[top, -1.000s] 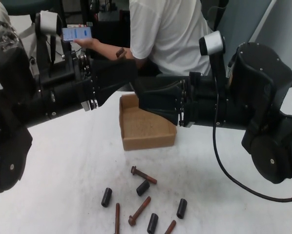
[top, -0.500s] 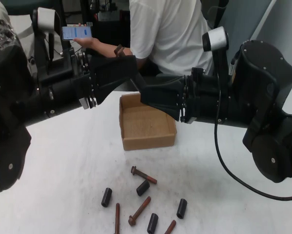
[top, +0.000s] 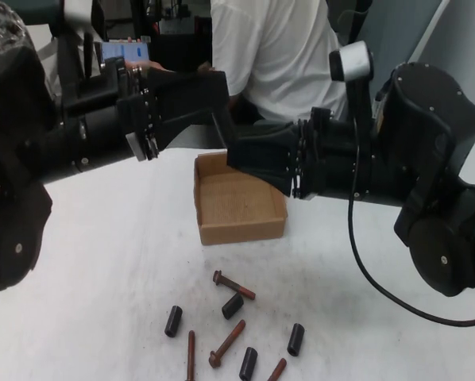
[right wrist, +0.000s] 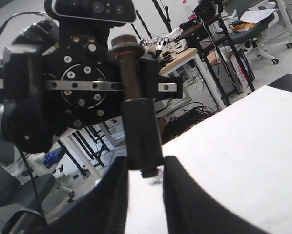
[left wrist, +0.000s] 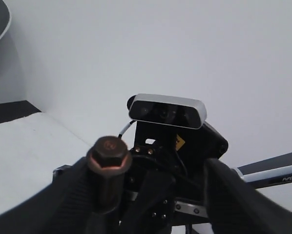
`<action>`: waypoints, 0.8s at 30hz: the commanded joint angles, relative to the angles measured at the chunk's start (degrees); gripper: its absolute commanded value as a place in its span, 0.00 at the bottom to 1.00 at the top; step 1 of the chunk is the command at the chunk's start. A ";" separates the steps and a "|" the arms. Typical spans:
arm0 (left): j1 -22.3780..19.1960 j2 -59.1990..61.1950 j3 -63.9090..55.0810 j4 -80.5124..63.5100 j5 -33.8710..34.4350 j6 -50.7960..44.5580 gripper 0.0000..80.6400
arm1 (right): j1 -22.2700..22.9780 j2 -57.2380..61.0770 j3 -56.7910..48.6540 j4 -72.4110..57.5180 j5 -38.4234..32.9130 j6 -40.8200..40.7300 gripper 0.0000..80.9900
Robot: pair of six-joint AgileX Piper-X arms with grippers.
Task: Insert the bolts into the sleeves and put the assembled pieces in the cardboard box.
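My right gripper (right wrist: 146,168) is shut on the lower end of a black sleeve (right wrist: 142,136). A rusty bolt (right wrist: 126,58) stands in the sleeve with its hex head up, in front of the left arm's wrist. In the left wrist view the bolt's head (left wrist: 109,156) sits close to one finger of my left gripper (left wrist: 145,168), whose fingers stand wide apart and open. Both grippers, left (top: 218,107) and right (top: 236,155), meet in the air above the far edge of the cardboard box (top: 237,206), which lies open on the white bench.
Several loose parts lie near the bench's front edge: bolts (top: 233,284) (top: 226,343) (top: 191,355) and black sleeves (top: 173,321) (top: 232,305) (top: 295,339). Bare white bench lies to the left and right of the box.
The left arm has lifted a little and the right arm has shifted slightly upward. The loose parts and the box have not moved.
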 commanded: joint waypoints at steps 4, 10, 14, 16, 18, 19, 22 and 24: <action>-0.75 0.16 -0.44 1.33 5.38 -1.35 0.73 | 0.84 -0.77 -1.19 0.71 2.91 -2.32 0.01; -1.34 0.16 -0.61 1.32 7.24 -2.28 0.73 | 1.70 -0.77 -1.19 0.74 4.74 -2.72 0.01; -2.48 0.16 -0.61 2.92 8.05 -1.98 0.73 | 1.91 -0.77 -1.19 -2.30 5.45 -2.72 0.01; -2.46 0.16 -0.61 5.10 7.33 0.21 0.73 | 1.88 -0.77 -1.19 -3.38 5.45 -1.82 0.01; -2.46 0.16 -0.61 7.81 6.47 2.32 0.73 | 1.88 -0.77 -1.19 -3.49 5.45 -1.24 0.01; -2.46 0.16 -0.61 9.47 6.48 3.63 0.73 | 1.88 -0.77 -1.19 -3.37 5.45 -1.26 0.01; -2.46 0.16 -0.61 13.77 6.48 6.70 0.73 | 1.88 -0.77 -1.19 -3.28 5.04 -1.26 0.01; -2.46 0.16 -0.61 15.29 6.09 8.11 0.73 | 1.88 -0.77 -1.19 -2.87 4.93 -1.26 0.01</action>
